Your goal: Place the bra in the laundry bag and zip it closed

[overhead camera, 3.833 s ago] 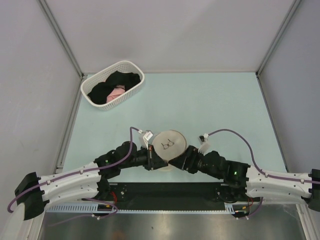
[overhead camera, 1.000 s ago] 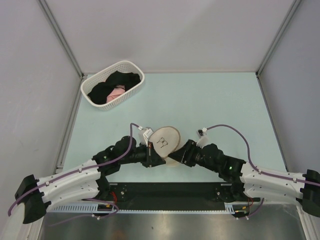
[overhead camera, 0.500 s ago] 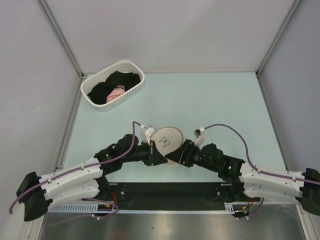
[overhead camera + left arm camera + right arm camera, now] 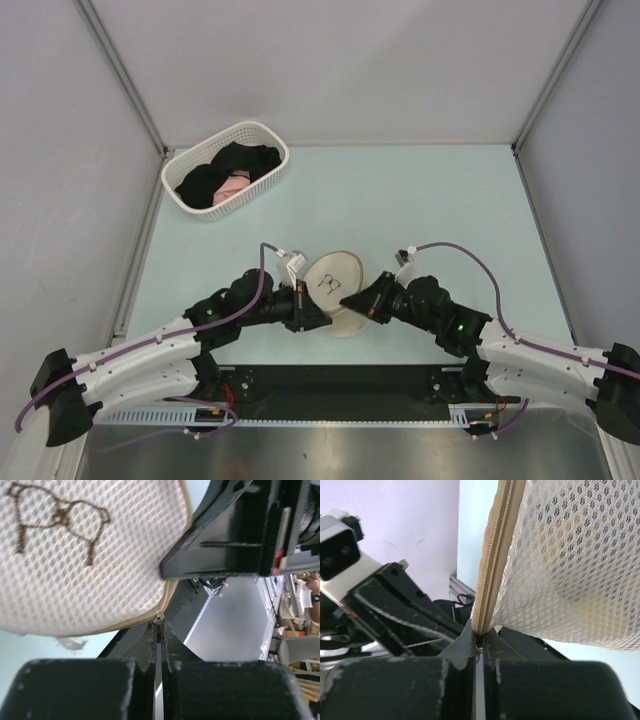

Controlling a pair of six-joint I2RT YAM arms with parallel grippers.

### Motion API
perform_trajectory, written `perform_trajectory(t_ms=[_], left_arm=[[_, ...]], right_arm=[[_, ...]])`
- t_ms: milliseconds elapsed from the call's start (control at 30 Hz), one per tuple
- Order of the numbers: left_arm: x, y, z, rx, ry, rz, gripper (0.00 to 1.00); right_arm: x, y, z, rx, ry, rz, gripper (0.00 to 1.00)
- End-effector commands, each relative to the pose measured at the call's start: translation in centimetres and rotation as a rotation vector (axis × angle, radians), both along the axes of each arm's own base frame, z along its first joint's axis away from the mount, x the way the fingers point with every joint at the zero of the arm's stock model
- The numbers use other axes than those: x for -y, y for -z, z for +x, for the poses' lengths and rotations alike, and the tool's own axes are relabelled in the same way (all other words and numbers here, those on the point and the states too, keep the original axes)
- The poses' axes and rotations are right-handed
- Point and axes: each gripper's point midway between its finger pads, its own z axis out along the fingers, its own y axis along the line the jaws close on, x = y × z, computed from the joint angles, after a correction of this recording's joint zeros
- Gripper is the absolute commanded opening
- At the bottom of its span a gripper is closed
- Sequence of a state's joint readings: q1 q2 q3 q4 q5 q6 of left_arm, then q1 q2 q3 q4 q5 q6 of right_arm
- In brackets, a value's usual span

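The laundry bag (image 4: 333,278), a round cream mesh pod with a dark bra icon, is held tilted between both arms just above the near table. My left gripper (image 4: 321,312) is shut on the small zip tab at the bag's tan rim (image 4: 158,624). My right gripper (image 4: 349,300) is shut on the tan zipper seam (image 4: 479,638) from the other side. A faint yellow tint of the bra (image 4: 547,545) shows through the mesh; its shape is hidden. The zipper line running up from my right fingers looks closed.
A white slotted basket (image 4: 262,135) with black and pink garments stands at the back left. Grey walls enclose the pale green table (image 4: 430,200). The right gripper's black body (image 4: 235,545) sits close beside the bag in the left wrist view.
My right gripper has gone from open to shut on the bag's zipper seam. The bag has tipped and shifted slightly. My left gripper stays shut on it.
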State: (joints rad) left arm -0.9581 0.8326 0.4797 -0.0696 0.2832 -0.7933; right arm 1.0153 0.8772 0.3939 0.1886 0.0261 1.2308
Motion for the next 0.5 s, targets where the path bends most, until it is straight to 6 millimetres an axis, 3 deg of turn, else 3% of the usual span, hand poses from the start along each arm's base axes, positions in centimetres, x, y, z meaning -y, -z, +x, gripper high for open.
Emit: perform_trajectory(t_ms=[0, 267, 467], left_arm=[[-0.6, -1.5, 0.6, 0.065, -0.015, 0.026, 0.00], [-3.8, 0.3, 3.1, 0.084, -0.148, 0.166, 0.00], [-6.4, 1.8, 5.2, 0.072, -0.253, 0.252, 0.00]], right_arm=[[1.4, -1.4, 1.0, 0.035, -0.014, 0.046, 0.00], [3.9, -2.4, 0.2, 0.023, -0.140, 0.157, 0.00], [4.5, -2.7, -1.1, 0.024, -0.210, 0.207, 0.00]])
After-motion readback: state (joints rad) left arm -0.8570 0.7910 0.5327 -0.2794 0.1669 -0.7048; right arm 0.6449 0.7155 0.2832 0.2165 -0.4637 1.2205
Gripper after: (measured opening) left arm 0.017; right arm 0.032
